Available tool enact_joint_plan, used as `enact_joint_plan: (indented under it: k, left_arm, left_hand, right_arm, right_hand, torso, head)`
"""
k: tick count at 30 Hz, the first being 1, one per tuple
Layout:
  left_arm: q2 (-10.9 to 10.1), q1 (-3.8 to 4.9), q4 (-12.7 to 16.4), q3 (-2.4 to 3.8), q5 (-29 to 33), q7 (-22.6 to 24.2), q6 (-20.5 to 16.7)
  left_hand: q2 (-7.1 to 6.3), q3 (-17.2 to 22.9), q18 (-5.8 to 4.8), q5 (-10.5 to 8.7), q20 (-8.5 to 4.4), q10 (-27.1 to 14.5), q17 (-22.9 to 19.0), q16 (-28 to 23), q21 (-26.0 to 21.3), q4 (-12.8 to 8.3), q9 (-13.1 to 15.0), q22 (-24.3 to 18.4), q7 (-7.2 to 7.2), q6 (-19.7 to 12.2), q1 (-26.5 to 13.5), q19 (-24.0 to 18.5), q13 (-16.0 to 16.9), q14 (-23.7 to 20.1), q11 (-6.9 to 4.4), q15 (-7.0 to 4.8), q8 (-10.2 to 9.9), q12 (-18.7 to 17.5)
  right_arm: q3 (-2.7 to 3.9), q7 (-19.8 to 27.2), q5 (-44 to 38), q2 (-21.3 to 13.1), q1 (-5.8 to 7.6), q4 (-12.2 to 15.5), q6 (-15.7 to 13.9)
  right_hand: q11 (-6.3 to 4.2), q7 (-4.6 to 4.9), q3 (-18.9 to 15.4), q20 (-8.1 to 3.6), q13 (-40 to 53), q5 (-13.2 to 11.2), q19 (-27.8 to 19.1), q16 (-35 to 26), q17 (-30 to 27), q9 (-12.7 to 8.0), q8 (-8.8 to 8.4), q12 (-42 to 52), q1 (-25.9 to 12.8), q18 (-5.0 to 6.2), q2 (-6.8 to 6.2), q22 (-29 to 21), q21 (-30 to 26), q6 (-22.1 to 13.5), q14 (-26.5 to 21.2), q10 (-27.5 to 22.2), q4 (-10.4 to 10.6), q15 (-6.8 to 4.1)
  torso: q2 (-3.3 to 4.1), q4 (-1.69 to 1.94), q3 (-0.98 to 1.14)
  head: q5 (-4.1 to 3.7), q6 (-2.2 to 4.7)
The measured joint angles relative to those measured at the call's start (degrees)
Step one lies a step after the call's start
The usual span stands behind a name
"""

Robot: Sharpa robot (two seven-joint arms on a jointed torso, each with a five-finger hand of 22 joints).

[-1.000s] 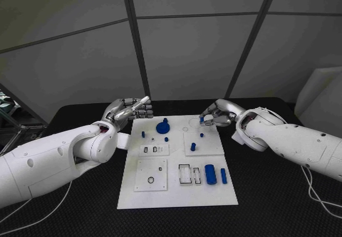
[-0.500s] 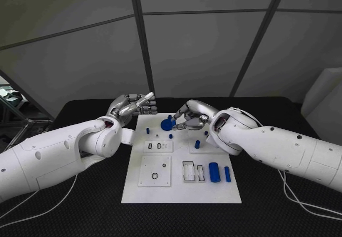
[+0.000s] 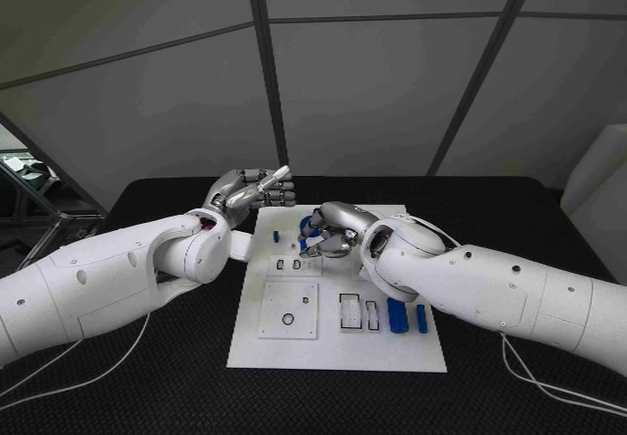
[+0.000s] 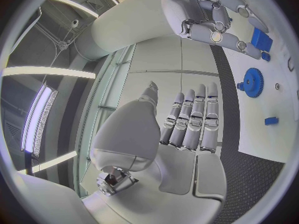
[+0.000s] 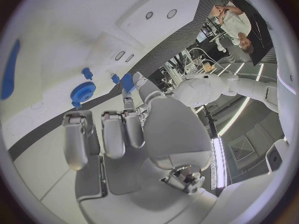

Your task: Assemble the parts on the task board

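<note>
While the white rectangular task board sits mid-table on the black table, its nearest stretch is bare; going up, a square inset plate with an oval ring sits at 9 o'clock of board centre, and at 5 o'clock a row of black-outlined rectangular slots lies just beside a thick blue cylinder part and a slimmer blue bar part. Farther up, a small inset with two slots. Right hand is over the board's far half, about 12 o'clock of centre, fingers curled down around a blue block part; right wrist view shows that block pinched at the fingertips, so it's holding it. Same view: blue toothed gear part on the board, near but apart from the fingers, with a small blue peg just past it. Small blue stub part sits at 10 o'clock on the board. Left hand is off the board's far-left corner, raised, fingers straight and side by side, thumb apart, nothing in it; left wrist view confirms the flat palm, with the gear well apart from it.
</note>
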Motion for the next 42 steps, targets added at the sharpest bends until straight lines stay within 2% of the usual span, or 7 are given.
enact_joint_plan:
  k: [3, 8, 14, 33, 42]
  left_arm:
    - [0.04, 0.0, -0.01, 0.0, 0.0, 0.0, -0.01]
    - [0.08, 0.0, -0.03, 0.0, 0.0, 0.0, -0.02]
    - [0.17, 0.01, -0.07, 0.0, 0.0, 0.0, -0.02]
    - [0.39, 0.01, -0.24, 0.01, 0.0, 0.0, -0.01]
    - [0.44, 0.01, -0.3, 0.01, 0.0, 0.0, -0.01]
  left_hand:
    - [0.0, -0.02, 0.0, 0.0, 0.0, 0.0, 0.01, 0.0, 0.0, -0.02, 0.0, 0.0, 0.0, 0.0, 0.0, 0.0, 0.0, 0.0, 0.0, 0.0, 0.0, 0.0]
    - [0.0, -0.16, 0.0, 0.0, 0.0, 0.0, 0.05, 0.0, 0.0, -0.16, 0.0, 0.01, 0.0, 0.0, 0.0, 0.0, 0.0, 0.0, 0.0, 0.0, 0.0, 0.0]
    - [0.0, -0.16, 0.0, 0.0, 0.0, 0.0, 0.05, 0.0, 0.0, -0.16, 0.0, 0.01, 0.0, 0.0, 0.0, 0.0, 0.0, 0.0, 0.0, 0.0, 0.0, 0.0]
    - [0.0, -0.16, 0.0, 0.0, 0.0, 0.0, 0.04, 0.0, 0.0, -0.16, 0.0, 0.01, 0.0, 0.0, 0.0, 0.0, 0.0, 0.0, 0.0, 0.0, 0.0, 0.0]
    - [0.0, -0.16, 0.0, 0.0, 0.0, 0.0, 0.04, 0.0, 0.0, -0.16, 0.0, 0.01, 0.0, 0.0, 0.0, 0.0, 0.0, 0.0, 0.0, 0.0, 0.0, 0.0]
  right_arm:
    - [-0.17, -0.9, -1.0, 0.65, -0.23, -0.31, -0.01]
    - [-0.95, -2.18, -2.6, 1.25, -0.45, -0.92, 0.04]
    - [-1.28, -3.17, -4.44, 1.55, -0.54, -1.27, 0.24]
    - [-1.45, -4.09, -7.21, 2.38, -1.48, -2.49, 1.27]
    - [-1.42, -3.96, -7.48, 2.54, -1.57, -2.74, 1.75]
  right_hand:
    - [0.0, -0.05, 0.0, 0.0, 0.0, 0.23, 0.0, 0.0, 0.0, 0.0, -0.01, 0.0, -0.07, 0.0, 0.07, 0.0, 0.0, -0.05, 0.0, 0.0, 0.0, 0.0]
    - [0.0, 0.12, -0.01, 0.0, 0.0, 0.25, 0.0, 0.0, 0.0, 0.0, -0.07, 0.0, -0.23, 0.0, 0.21, 0.0, 0.0, 0.1, 0.0, 0.0, 0.0, 0.0]
    - [0.0, 0.14, -0.01, 0.0, 0.0, 0.25, 0.0, 0.0, 0.04, -0.02, -0.18, 0.0, -0.22, 0.0, 0.2, 0.0, 0.0, 0.1, 0.0, 0.0, 0.0, 0.0]
    - [-0.21, 0.05, -0.01, -0.12, 0.0, 0.24, 0.12, 0.0, 0.03, -0.06, -0.52, 0.0, -0.44, 0.0, -0.03, 0.0, 0.0, 0.18, 0.0, -0.21, 0.0, 0.0]
    - [-0.21, 0.01, -0.01, -0.21, 0.0, 0.23, 0.21, 0.0, 0.03, -0.04, -0.33, 0.0, -0.74, 0.0, -0.33, 0.0, 0.0, 0.21, 0.0, -0.21, 0.0, 0.0]
  torso:
    - [0.0, 0.0, 0.01]
    - [0.0, 0.0, 0.02]
    - [0.0, -0.04, 0.03]
    - [-0.05, -0.04, 0.04]
    - [-0.05, -0.04, 0.04]
  head:
    - [0.15, -0.25]
    - [0.44, -0.51]
    - [0.92, -0.58]
    - [1.59, -1.49]
    - [1.7, -1.67]
